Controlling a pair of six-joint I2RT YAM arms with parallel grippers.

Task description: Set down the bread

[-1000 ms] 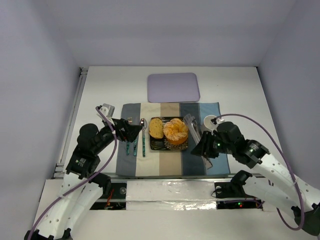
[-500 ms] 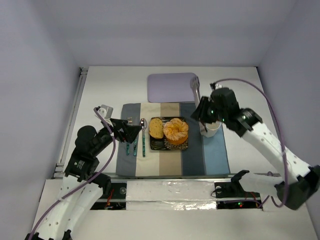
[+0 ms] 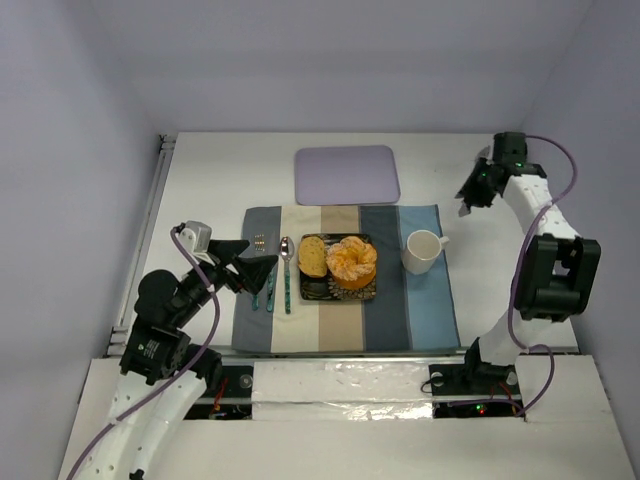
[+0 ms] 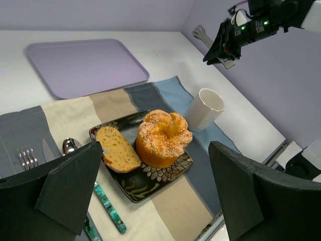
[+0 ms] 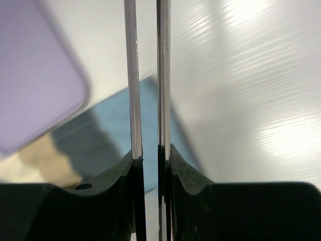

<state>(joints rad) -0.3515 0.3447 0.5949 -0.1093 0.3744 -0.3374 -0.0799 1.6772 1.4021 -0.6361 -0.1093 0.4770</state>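
Jaws of the left arm (image 3: 175,305) stand wide apart with nothing between them, low at the left of the overhead frame, aimed across the striped cloth placemat (image 3: 430,320) at the dark, flower-patterned square plate (image 4: 146,189). Jaws of the right arm (image 3: 540,215) are drawn almost together on a pair of metal tongs, far off in the upper right over the bare white surface (image 3: 200,180). The small golden-yellow bread slice with a browner crust (image 4: 118,151) lies flat on the left half of that plate, close against the round orange bread bun (image 4: 163,138). A white cup (image 4: 204,108) stands just right of the plate. By my reading the bread is already placed and free of any grip, so little seems left beyond clearing the arms away.
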